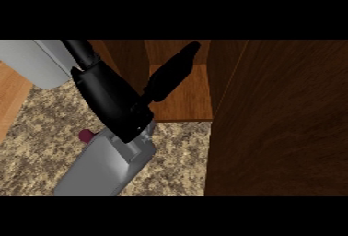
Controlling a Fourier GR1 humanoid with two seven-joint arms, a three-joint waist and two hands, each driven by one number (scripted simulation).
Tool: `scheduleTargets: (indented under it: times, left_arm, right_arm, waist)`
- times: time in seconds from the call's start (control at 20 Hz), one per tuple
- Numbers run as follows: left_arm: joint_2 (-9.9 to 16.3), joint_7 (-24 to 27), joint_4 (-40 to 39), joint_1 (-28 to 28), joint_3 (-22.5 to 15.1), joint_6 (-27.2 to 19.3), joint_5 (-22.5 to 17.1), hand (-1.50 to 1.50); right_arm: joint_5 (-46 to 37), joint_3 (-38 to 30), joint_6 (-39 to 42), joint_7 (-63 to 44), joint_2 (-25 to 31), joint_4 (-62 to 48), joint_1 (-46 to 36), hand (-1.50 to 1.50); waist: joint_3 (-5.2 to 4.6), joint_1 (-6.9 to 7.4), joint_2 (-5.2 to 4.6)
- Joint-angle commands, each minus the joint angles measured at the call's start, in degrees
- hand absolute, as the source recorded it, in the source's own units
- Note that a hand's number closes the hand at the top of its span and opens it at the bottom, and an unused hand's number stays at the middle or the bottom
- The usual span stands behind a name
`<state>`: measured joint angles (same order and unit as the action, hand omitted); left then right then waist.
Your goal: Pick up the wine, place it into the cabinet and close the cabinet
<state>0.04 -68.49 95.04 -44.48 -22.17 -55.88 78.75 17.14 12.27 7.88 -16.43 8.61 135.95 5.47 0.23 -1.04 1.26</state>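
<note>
Only a small dark red piece of the wine shows, low on the speckled counter, tucked behind my grey forearm. My right hand is above it and not holding it. It is open, with straight fingers reaching into the cabinet opening over the wooden shelf. The cabinet door stands open at the right as a large dark wood panel. No bottle shows inside the cabinet. The left hand is out of view.
A grey rounded shape fills the upper left, right beside the hand; I cannot tell what it is. A strip of light wood borders the counter at the left. The open door blocks the whole right side.
</note>
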Motion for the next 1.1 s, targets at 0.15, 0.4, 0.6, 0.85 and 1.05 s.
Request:
scheduleTargets:
  times: [0.15,0.4,0.6,0.85,1.05]
  left_arm:
    - [-0.03,-16.79,2.92,-6.89,-1.97,11.41,9.80,-1.50]
    - [-0.03,-16.98,2.70,-9.49,-1.58,13.77,9.55,-1.50]
    - [-0.03,-17.01,3.54,-8.74,-0.91,14.50,10.34,-1.50]
    - [-0.03,-17.02,5.49,-6.08,-0.12,15.90,10.13,-1.50]
    - [-0.03,-17.02,5.78,-6.37,1.82,16.99,8.95,-1.50]
  right_arm:
    - [-2.35,0.55,-2.93,-3.14,-0.15,3.75,-1.84,-1.50]
    - [-1.87,-1.06,-3.86,-4.33,0.30,1.90,-5.76,-1.50]
    - [-3.72,0.93,-6.64,-6.15,-1.02,3.18,-6.05,-1.50]
    - [-4.40,0.76,-7.09,-6.37,-0.41,2.42,-6.25,-1.50]
    - [-4.18,1.93,-9.06,-10.21,-0.50,4.56,-7.13,-1.50]
  waist:
    - [-0.14,-0.43,-0.21]
    - [-0.15,-1.09,-0.56]
    - [-0.18,-1.24,-0.52]
    - [-0.16,-0.90,-0.63]
    - [-0.21,-0.82,-0.67]
